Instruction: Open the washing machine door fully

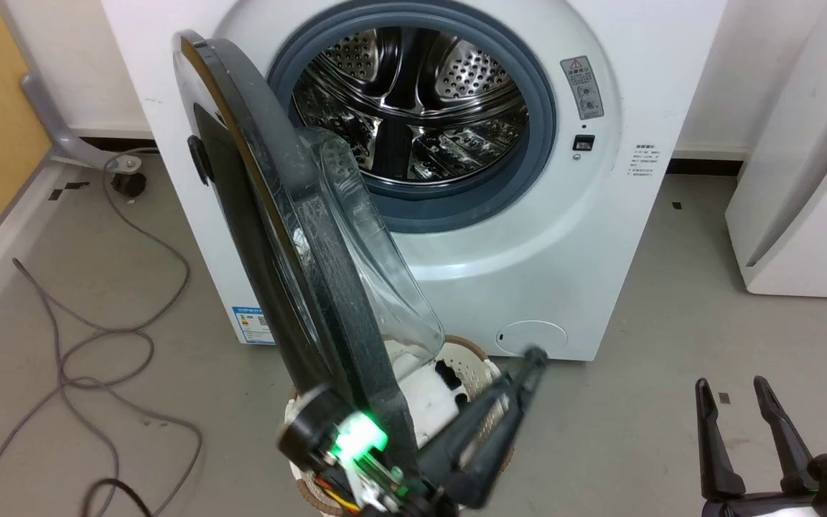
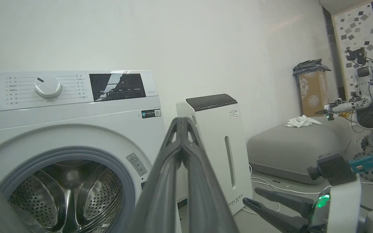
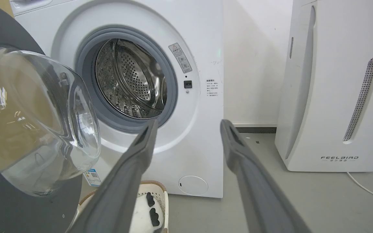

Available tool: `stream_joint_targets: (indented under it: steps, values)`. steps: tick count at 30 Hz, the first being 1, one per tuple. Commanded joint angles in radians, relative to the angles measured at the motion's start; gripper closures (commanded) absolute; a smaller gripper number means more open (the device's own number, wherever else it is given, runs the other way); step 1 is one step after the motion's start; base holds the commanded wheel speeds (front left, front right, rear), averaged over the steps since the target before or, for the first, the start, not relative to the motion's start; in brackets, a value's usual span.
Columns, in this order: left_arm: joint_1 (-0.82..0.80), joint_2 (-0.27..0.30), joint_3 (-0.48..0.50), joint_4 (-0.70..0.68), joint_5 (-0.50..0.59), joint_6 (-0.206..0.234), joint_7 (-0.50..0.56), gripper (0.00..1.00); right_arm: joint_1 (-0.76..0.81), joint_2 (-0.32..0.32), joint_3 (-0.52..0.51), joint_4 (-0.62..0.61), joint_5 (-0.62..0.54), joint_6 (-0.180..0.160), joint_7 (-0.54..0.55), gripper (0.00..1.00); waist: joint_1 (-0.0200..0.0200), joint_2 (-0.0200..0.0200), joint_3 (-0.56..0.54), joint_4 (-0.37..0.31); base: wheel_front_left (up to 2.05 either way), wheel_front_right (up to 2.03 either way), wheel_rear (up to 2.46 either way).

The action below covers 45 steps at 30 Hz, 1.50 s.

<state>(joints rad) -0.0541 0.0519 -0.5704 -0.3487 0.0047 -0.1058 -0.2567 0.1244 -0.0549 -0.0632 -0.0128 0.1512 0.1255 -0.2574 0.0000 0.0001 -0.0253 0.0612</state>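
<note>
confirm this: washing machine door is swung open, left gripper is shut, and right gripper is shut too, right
Not quite: the right gripper is open, its two fingers standing well apart in the right wrist view. The rest holds: the washing machine door is swung open and the left gripper is shut.

My head camera looks steeply down, close on the washing machine door [image 1: 248,230] and drum [image 1: 413,100]. Left wrist camera sits low, tilted up past the control panel [image 2: 76,87]. Right wrist camera faces the drum about level, from near. All three views share the drum.
</note>
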Motion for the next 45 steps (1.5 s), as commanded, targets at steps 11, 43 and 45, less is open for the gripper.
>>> stream_joint_targets:
  steps: [11, 43, 45]
  values:
    - [0.050, 0.015, -0.092, 0.124, 0.015, -0.002, -0.005, 1.00, 0.010, 0.005, -0.004, -0.004, 0.001, 0.005, -0.004, 0.00, 0.0000, -0.0001, 0.015, 0.013, 0.00, 0.00, 0.00]
    - [0.044, 0.044, 0.034, 0.376, -0.040, 0.105, -0.005, 1.00, 0.003, 0.005, -0.006, -0.004, -0.010, 0.005, -0.004, 0.00, 0.0000, -0.0001, 0.039, 0.101, 0.00, 0.00, 0.00]
    - [0.053, 0.046, 0.035, 0.369, -0.041, 0.109, -0.005, 1.00, 0.005, 0.005, -0.005, -0.003, -0.008, 0.005, -0.004, 0.00, 0.0000, -0.0001, 0.037, 0.120, 0.00, 0.00, 0.00]
